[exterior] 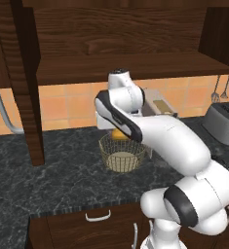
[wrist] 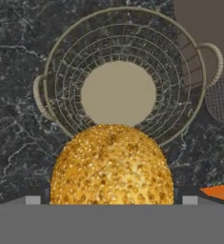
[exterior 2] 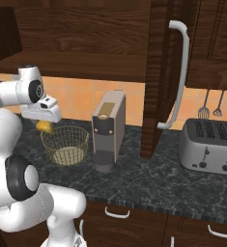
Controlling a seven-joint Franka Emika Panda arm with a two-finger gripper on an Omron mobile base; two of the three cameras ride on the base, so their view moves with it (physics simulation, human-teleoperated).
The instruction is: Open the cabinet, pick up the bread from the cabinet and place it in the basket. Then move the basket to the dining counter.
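The bread, a rounded yellow-orange lump with a seeded crust, sits between the tips of the gripper, above the near rim of the basket in the hand view. The jaws stand wide on either side of the bread; whether they press on it cannot be told. In the left base view a sliver of the bread shows just above the basket, under the arm's forearm; in the right base view the bread shows under the gripper, at the basket's left rim. The basket is a round golden-tan wire-mesh bowl with a solid beige bottom and two small side handles; it stands upright on the black speckled worktop. Just beside it, to the right in the right base view, stands a grey coffee machine, apart from the basket. Above, the cabinet is open, its dark wood shelf exposed, and two doors with long silver bar handles stand swung outward. A silver toaster sits on the worktop well to the right.
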